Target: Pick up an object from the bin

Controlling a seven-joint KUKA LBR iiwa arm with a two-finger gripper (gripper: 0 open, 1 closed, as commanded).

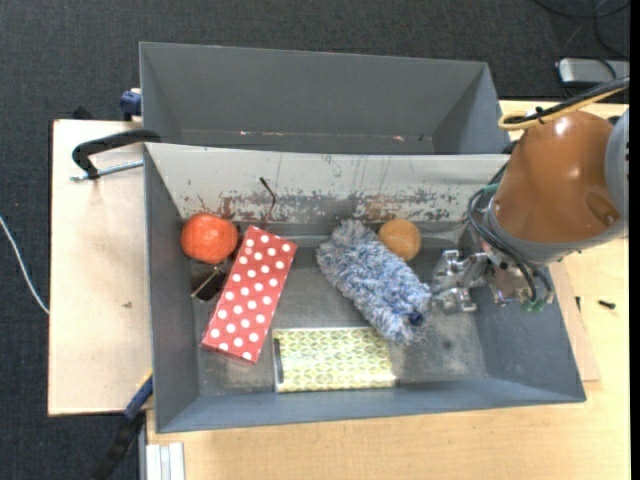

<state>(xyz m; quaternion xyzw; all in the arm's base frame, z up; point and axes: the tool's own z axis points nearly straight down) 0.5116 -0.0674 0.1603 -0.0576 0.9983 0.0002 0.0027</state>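
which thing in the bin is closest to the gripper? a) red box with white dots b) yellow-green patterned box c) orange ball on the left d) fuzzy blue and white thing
d: the gripper sits right beside the right end of the fuzzy blue and white thing.

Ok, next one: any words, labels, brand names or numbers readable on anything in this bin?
None can be read.
The red box with white dots shows only dots, no lettering.
The yellow-green patterned packet shows a fine repeating pattern; any writing on it is too small to tell.
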